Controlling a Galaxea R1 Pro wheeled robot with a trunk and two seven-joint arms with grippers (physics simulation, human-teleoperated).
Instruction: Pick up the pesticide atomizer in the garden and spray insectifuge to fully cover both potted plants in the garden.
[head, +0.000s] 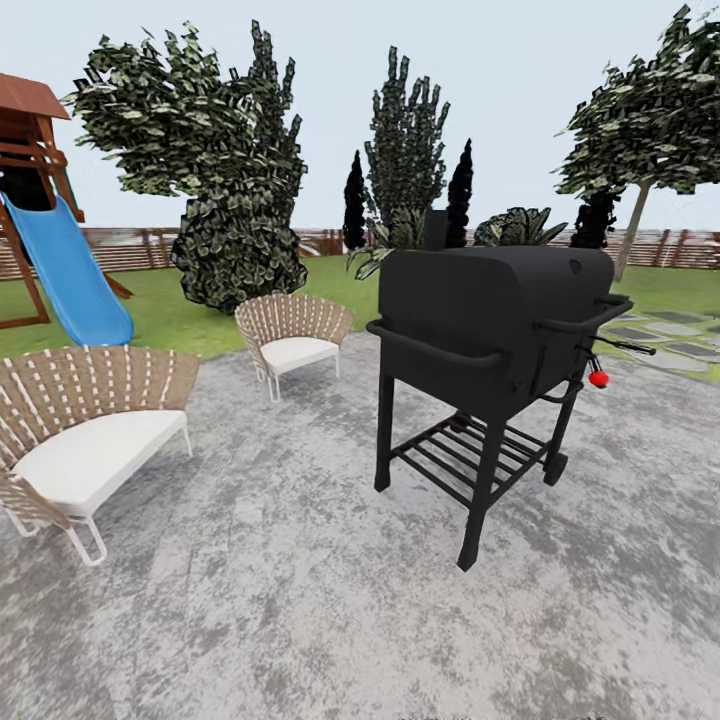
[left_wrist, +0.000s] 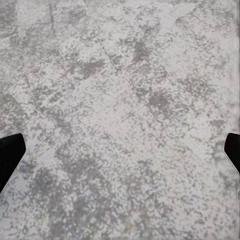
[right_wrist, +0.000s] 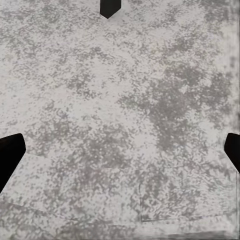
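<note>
While I roll across the paved patio (head: 300, 600), entry: black grill (head: 495, 330) right, two woven chairs (head: 85, 440) left; sprayer and potted plants unlocated. Left end effector (left_wrist: 120, 150) and right end effector (right_wrist: 120, 150) spread, empty. Advice: pan slowly toward lawn.

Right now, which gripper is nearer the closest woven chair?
Left, probably. Left gripper and right gripper face paving; the chair sits at the head view's left, the left arm's side.

left end effector (left_wrist: 120, 152) fingers spread wide, right end effector (right_wrist: 120, 152) likewise, both empty, pointing down
</note>
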